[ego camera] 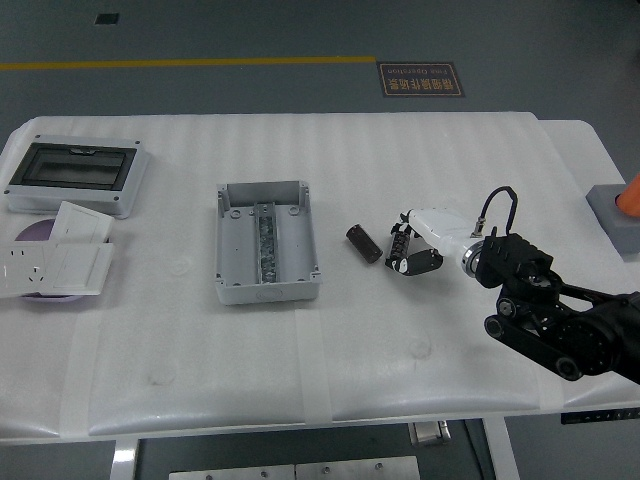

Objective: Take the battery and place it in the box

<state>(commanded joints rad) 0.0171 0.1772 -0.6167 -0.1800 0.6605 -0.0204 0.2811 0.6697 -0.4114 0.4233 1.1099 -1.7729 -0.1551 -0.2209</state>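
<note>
Right robot hand (408, 250) at battery (363, 244), fingers closing around it.

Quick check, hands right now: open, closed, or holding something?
Right hand: fingers closing around the battery on the table.
Left hand: not in view.

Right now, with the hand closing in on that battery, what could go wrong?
1. The right hand is closing around the battery; its fingers could nudge the small cylinder so it rolls away.
2. The open grey box lies well to the left, so a weak grip could drop the battery on the way.
</note>
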